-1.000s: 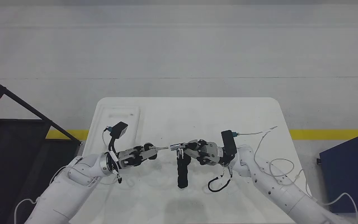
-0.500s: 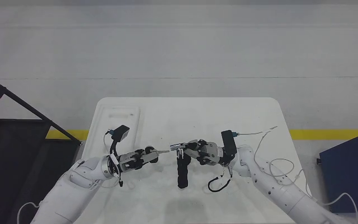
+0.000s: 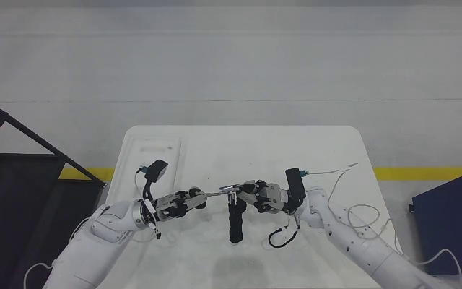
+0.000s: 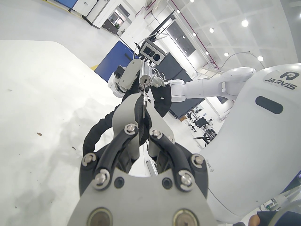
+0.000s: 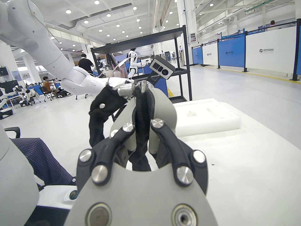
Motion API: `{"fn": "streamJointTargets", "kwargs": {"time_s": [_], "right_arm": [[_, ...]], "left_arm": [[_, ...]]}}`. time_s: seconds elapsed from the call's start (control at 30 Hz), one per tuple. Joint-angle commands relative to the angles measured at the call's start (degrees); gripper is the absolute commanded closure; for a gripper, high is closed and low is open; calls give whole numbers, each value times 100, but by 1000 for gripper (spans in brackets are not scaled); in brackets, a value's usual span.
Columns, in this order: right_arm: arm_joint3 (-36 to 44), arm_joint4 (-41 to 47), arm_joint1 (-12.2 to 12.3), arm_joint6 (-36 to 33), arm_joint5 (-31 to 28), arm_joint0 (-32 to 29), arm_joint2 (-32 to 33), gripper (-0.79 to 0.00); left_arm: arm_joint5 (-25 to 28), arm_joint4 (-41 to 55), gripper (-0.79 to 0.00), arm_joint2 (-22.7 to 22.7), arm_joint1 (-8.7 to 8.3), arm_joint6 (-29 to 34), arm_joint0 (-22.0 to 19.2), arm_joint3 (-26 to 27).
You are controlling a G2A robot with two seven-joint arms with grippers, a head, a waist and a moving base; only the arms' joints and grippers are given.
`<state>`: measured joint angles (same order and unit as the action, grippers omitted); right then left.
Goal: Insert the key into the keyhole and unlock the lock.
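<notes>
My left gripper (image 4: 142,103) is shut on a thin silver key (image 4: 143,99) that points at the lock. The lock's round silver cylinder (image 4: 144,81) faces the left wrist view with its keyhole showing, and the key's tip sits just under that face. My right gripper (image 5: 141,95) is shut on the lock's black fabric-covered body (image 5: 141,109), with the cylinder (image 5: 125,90) sticking out sideways. In the top view the left gripper (image 3: 198,195) and right gripper (image 3: 245,192) meet above the table's middle, the lock (image 3: 232,189) between them. A black sleeved cable (image 3: 234,220) hangs down.
A white foam tray (image 3: 151,148) with cut-out recesses lies at the table's far left corner and appears as the foam tray (image 5: 207,116) beyond the right gripper. A black cable loop (image 3: 279,237) hangs from the right gripper's wrist above the table. Thin white wires (image 3: 339,172) trail right.
My left gripper has shifted right with the key, bringing its tip up to the lock's cylinder. The right gripper and lock have stayed put.
</notes>
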<state>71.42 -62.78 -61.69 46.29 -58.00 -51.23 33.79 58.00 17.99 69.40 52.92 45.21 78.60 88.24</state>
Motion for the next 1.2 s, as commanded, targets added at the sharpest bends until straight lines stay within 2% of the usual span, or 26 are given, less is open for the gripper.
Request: {"fn": "streamJointTargets", "kwargs": {"time_s": [0.0, 0.43, 1.17], "right_arm": [[0, 0, 0, 0, 0, 0, 0, 0], [0, 0, 0, 0, 0, 0, 0, 0], [0, 0, 0, 0, 0, 0, 0, 0]], "left_arm": [[0, -20, 0, 49, 24, -12, 31, 8], [0, -47, 0, 376, 91, 107, 244, 70], [0, 59, 0, 197, 142, 107, 37, -11]]}}
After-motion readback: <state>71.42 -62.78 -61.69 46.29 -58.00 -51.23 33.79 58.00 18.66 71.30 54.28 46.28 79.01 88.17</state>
